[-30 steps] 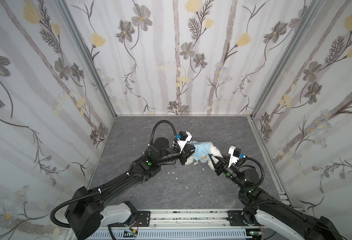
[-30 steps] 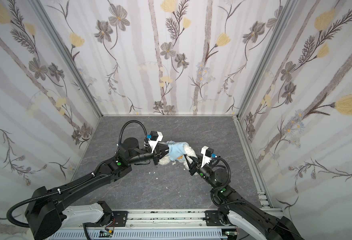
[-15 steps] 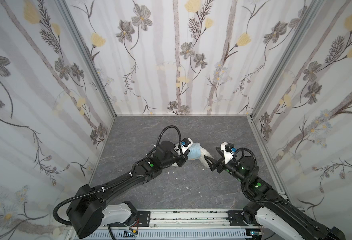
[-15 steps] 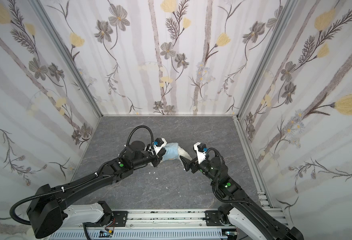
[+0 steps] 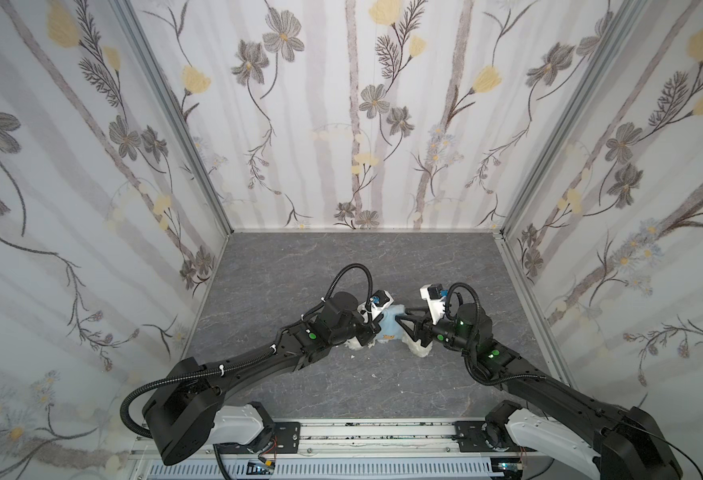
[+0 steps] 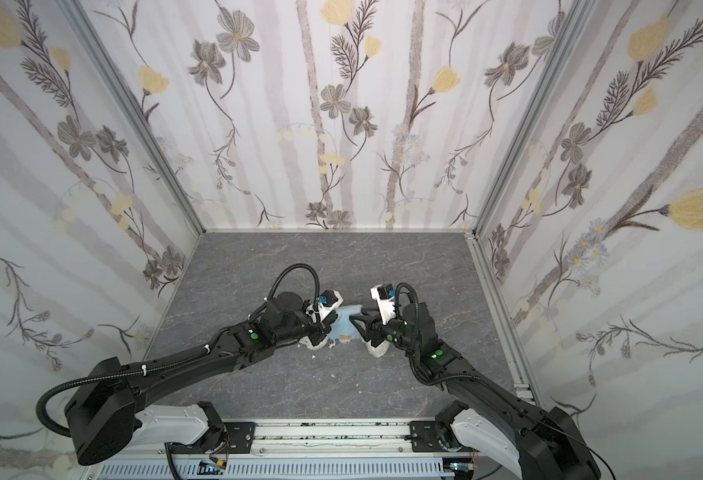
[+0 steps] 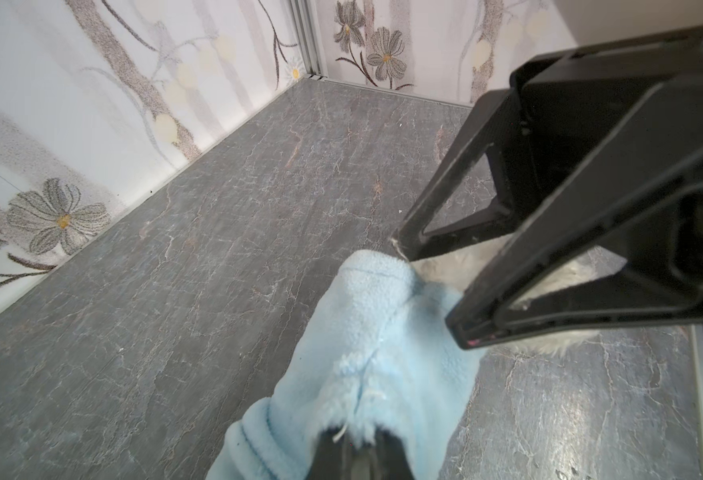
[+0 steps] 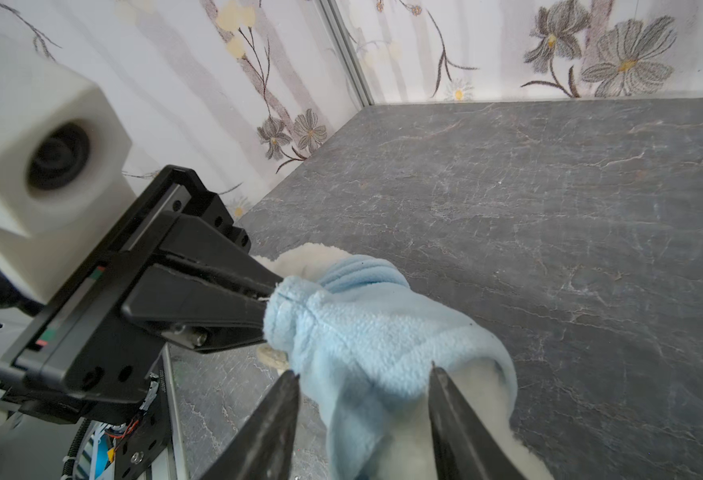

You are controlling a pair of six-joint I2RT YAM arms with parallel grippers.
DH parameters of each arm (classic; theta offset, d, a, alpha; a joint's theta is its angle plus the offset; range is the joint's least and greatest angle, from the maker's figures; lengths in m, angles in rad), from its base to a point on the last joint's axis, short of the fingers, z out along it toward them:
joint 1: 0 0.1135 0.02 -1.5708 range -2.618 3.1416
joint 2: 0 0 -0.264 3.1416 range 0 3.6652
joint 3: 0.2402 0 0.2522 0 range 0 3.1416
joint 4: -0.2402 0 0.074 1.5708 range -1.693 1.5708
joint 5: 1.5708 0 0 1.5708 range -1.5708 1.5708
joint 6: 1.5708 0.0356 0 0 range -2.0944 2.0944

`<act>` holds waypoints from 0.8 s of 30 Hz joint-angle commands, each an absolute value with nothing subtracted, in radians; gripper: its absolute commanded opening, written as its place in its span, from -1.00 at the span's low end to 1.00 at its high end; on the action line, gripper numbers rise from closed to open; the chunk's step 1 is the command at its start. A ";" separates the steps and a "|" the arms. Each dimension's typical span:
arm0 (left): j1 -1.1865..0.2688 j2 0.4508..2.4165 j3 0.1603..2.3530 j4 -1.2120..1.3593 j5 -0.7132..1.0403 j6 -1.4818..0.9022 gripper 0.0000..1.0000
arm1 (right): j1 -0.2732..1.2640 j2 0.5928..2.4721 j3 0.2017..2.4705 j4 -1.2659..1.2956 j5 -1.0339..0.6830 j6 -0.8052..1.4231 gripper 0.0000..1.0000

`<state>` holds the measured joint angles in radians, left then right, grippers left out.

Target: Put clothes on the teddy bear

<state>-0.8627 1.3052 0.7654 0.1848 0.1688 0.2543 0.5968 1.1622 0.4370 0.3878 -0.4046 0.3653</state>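
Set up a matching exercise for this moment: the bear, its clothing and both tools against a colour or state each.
Things:
1. teddy bear
2. hoodie
3. left tool
4. right tool

Colour or state:
a. light blue
b. jaws apart, one on either side of the hoodie
c. white and fluffy
d. pinched shut on hoodie cloth

Pairs: 1-c, 2-a, 3-d, 4-b

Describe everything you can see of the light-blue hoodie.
The light-blue hoodie is soft, fuzzy fleece with stitched seams and a ribbed cuff. It is partly on the white teddy bear, whose fur shows at the openings, near the middle of the grey table. The left gripper pinches a bunched edge; the right gripper stands open, fingers either side.
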 commanded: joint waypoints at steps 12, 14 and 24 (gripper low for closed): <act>-0.874 1.308 0.765 0.228 0.223 0.233 -1.00 | 0.603 1.265 0.414 0.492 -0.362 0.399 -1.00; -0.872 1.292 0.753 0.224 0.248 0.240 -1.00 | 0.596 1.247 0.401 0.486 -0.310 0.413 -1.00; -0.854 1.229 0.689 0.227 0.324 0.290 -1.00 | 0.577 1.177 0.325 0.501 -0.206 0.497 -1.00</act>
